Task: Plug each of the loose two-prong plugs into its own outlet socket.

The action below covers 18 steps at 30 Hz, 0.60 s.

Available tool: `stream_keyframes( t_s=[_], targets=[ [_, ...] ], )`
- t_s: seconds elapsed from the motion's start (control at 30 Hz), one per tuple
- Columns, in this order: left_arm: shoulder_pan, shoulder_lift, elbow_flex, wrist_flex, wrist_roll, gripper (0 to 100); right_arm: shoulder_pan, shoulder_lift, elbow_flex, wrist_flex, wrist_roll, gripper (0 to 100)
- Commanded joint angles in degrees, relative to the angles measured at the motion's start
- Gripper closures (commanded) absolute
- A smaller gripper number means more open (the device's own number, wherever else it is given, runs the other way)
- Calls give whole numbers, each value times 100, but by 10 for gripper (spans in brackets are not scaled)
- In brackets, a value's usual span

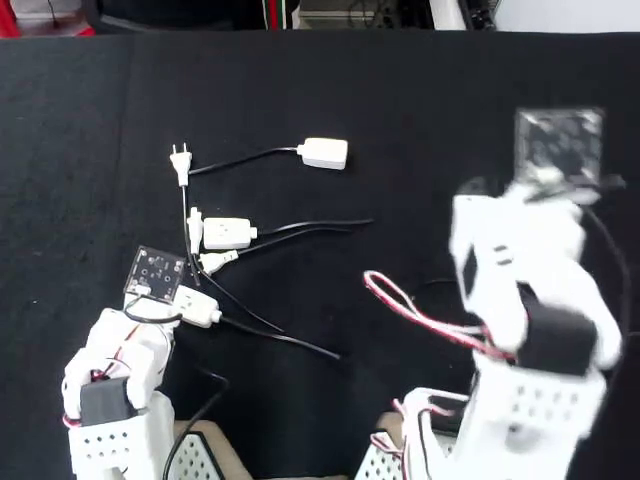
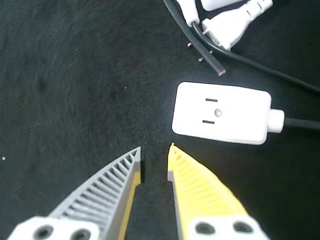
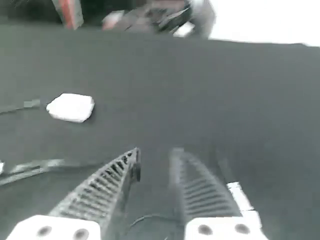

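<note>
Three white outlet sockets lie on the black cloth: one far off (image 1: 323, 153), one in the middle (image 1: 228, 233), and one nearest the left arm (image 1: 200, 306). A two-prong plug (image 1: 180, 160) lies at the far left, and two more plugs (image 1: 194, 228) (image 1: 215, 262) lie beside the middle socket. My left gripper (image 2: 155, 152) is open and empty, low over the cloth, just short of the near socket (image 2: 220, 112), whose two slots face up. White plugs (image 2: 235, 27) lie beyond it. My right gripper (image 3: 152, 162) is open and empty above bare cloth, with a white socket (image 3: 71, 107) off to one side.
Black cables (image 1: 270, 335) run from the sockets and plugs across the middle of the cloth. A red-and-white wire loop (image 1: 410, 310) hangs from the right arm (image 1: 520, 290). Clutter lines the table's far edge (image 1: 350, 15).
</note>
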Motion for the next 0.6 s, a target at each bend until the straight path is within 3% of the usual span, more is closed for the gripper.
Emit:
stream_keyframes(
  t_s=[0.0,0.2,0.33,0.57],
  targets=[
    [-31,-18,-75,-237,378,898,-756,567,-268,185,-527,923],
    [-110,-9,-224,-677,1046,870,-1459,1684,198,316,-1231,921],
    [-365,0,-435,-1187,1723,806,-1231,2211,1156,-668,-1240,921],
    [-48,9,-470,-1925,2330,794,-1187,2387,2826,-2637,-1266,965]
  ],
)
